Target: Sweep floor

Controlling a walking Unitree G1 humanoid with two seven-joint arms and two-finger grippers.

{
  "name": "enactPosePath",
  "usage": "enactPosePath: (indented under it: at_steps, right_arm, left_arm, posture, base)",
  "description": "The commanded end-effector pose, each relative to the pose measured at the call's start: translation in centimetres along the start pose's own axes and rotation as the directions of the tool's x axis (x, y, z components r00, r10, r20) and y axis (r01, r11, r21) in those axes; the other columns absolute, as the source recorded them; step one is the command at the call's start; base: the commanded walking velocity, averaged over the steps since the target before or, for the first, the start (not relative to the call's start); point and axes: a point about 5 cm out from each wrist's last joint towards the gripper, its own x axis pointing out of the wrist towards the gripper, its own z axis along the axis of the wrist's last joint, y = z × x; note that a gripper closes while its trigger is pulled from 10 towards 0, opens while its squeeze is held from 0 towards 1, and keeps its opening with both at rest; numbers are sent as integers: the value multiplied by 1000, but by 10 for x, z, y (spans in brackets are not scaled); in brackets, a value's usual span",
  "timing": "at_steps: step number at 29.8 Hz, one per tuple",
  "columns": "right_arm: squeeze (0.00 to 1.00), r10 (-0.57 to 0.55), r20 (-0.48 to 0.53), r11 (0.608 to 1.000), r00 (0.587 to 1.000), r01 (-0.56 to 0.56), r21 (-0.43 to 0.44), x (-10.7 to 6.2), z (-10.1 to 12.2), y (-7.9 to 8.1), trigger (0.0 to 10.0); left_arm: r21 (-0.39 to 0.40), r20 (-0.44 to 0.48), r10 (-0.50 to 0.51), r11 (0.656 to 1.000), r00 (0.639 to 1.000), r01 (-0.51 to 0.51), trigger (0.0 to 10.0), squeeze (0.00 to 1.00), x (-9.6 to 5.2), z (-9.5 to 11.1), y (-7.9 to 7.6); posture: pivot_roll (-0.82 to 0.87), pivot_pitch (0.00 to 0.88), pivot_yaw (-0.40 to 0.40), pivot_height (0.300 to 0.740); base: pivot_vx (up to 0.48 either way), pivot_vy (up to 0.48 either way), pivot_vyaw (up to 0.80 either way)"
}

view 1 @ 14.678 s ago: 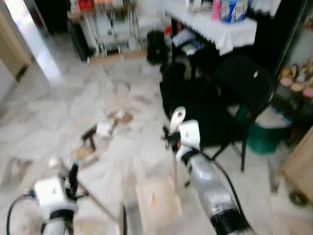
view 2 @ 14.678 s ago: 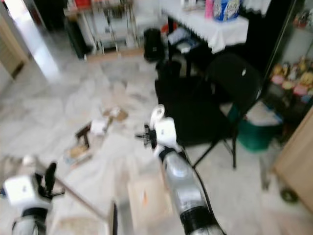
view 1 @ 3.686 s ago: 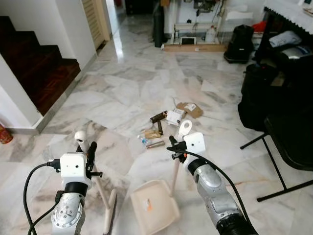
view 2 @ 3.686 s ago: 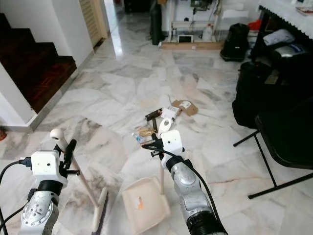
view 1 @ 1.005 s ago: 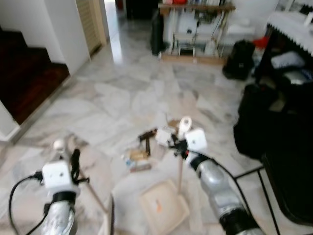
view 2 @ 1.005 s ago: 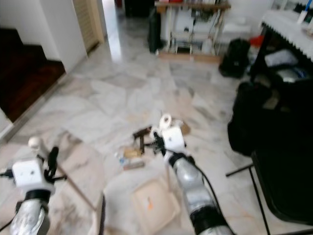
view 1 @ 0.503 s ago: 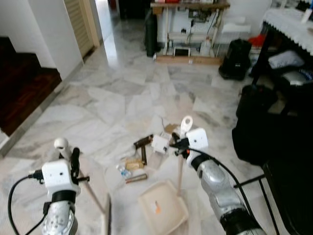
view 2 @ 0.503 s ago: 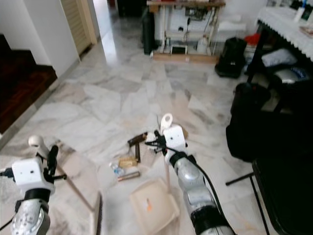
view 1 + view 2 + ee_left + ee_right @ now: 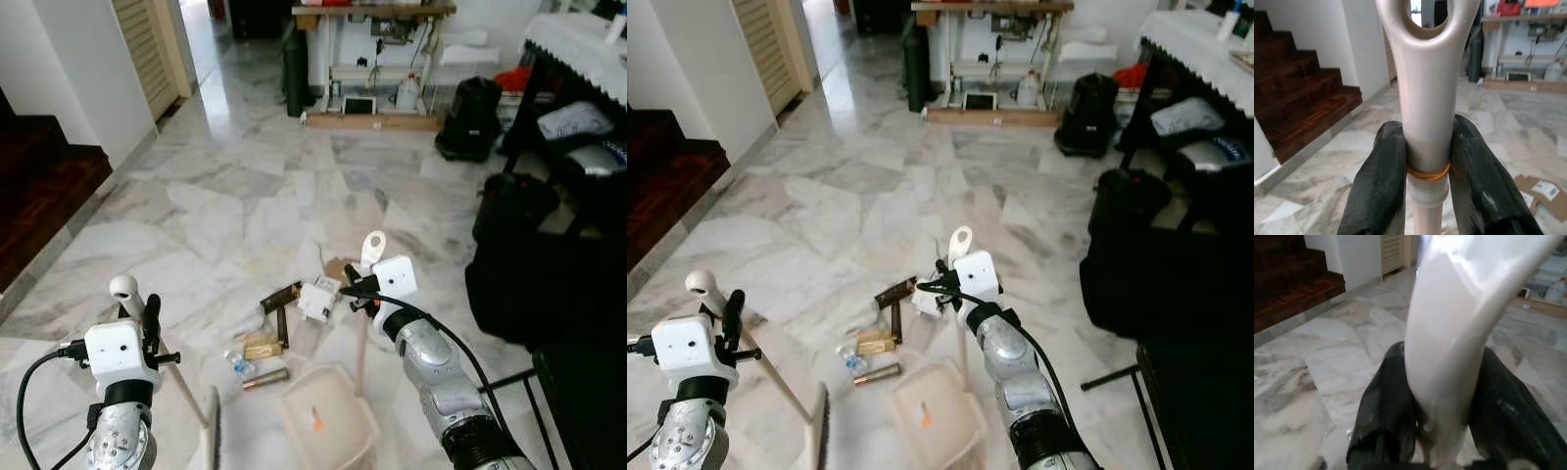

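Dark wooden staircase [image 9: 39, 186] at far left; black backpack [image 9: 469, 117] near white-clothed table [image 9: 580, 47]; louvred beige door [image 9: 149, 49].

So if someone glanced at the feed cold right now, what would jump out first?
Probably the litter pile on the marble floor just ahead: a small white box, brown sticks, a crushed bottle. Right before it sits the cream dustpan, its handle gripped by the right claw, while the left claw holds the broom beside it.
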Motion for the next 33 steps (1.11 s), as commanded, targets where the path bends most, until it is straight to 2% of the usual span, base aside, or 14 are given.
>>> enactPosePath:
  at_steps: [1, 19, 22, 25, 33]
  right_arm:
    - [0, -6, 46, 1000, 999, 6, 15, 2, 9, -2, 10000]
    - [0, -40, 30, 999, 999, 39, 14, 5, 9, -2, 10000]
    - [0, -112, -21, 991, 993, 113, 67, 13, 8, -5, 10000]
    - [0, -137, -36, 986, 990, 139, 90, 18, 10, -6, 10000]
    - [0, -176, -90, 980, 980, 183, 79, 28, 7, -5, 10000]
  left_arm:
    - [5, 56, -2, 1000, 998, 2, 10000, 0, 5, 12, -1]
    - [6, 55, -2, 1000, 999, 2, 10000, 0, 5, 12, -1]
    - [6, 56, -4, 1000, 998, 3, 10000, 0, 4, 12, 0]
    - [3, 61, -7, 1000, 998, 7, 10000, 0, 3, 13, 0]
    - [7, 55, 2, 1000, 998, -2, 10000, 0, -1, 13, 3]
  posture:
    - [-83, 17, 47, 740]
    - [-82, 18, 47, 740]
    - [-78, 24, 50, 740]
    - [-72, 27, 50, 740]
    - [-51, 36, 45, 740]
  base:
    - [337, 0, 0]
    - [341, 0, 0]
    - [273, 0, 0]
    - [0, 0, 0]
    - [0, 0, 0]
